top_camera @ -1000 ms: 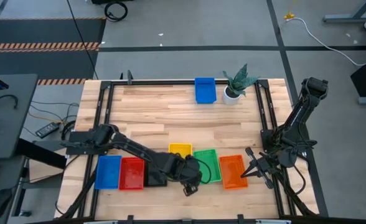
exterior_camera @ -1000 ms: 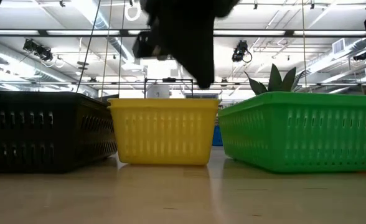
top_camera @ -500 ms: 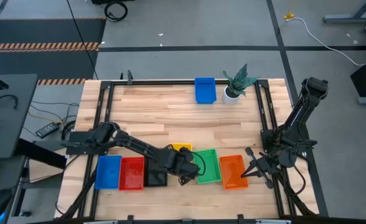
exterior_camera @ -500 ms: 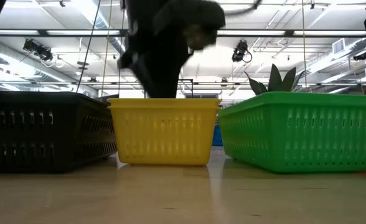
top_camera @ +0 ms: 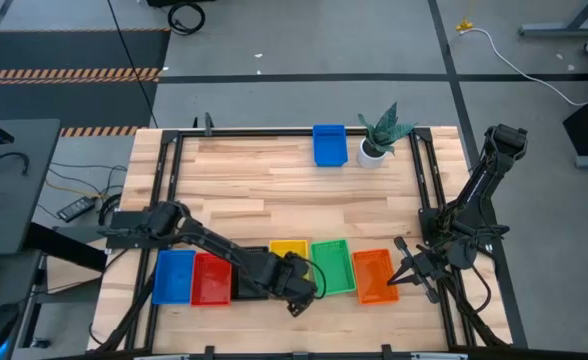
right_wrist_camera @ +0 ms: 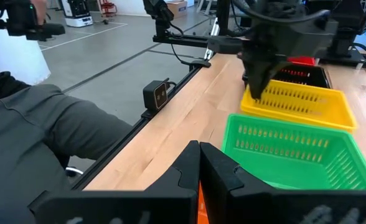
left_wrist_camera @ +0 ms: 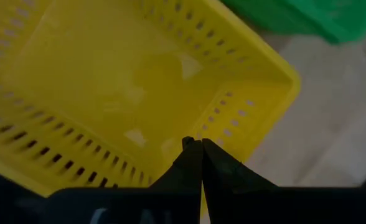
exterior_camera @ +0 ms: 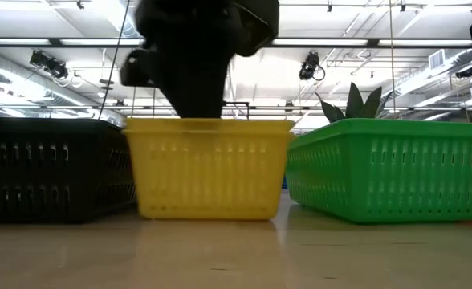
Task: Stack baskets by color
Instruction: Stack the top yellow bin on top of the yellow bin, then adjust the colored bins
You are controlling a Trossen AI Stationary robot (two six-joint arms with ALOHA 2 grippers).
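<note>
Since a second earlier the left hand (top_camera: 296, 291) had come down already shut inside the yellow basket (top_camera: 290, 250) and pulled it along by its wall, near the bench's (top_camera: 274, 190) front edge between black basket (top_camera: 249, 285) and green basket (top_camera: 331, 265). The closed fingertips could slip, or the basket could snag its neighbours. Right hand (top_camera: 406, 272) waited closed, empty, beside the orange basket (top_camera: 374, 275).

A robotics lab or workshop hall. Bare grey concrete floor (top_camera: 304, 95) with orange-and-black hazard striping (top_camera: 69, 73) at far left, loose cables (top_camera: 514, 60) trailing across at far right. Butcher-block wooden table (top_camera: 294, 190) ringed by a black metal frame (top_camera: 274, 131), with two dark robot arms bolted on. High industrial ceiling in the low view, with strip lights (exterior_camera: 59, 60) and exposed ducting (exterior_camera: 417, 76). More benches and rigs (right_wrist_camera: 170, 25) beyond in the right wrist view, plus a seated person's grey trouser leg (right_wrist_camera: 52, 137).
</note>
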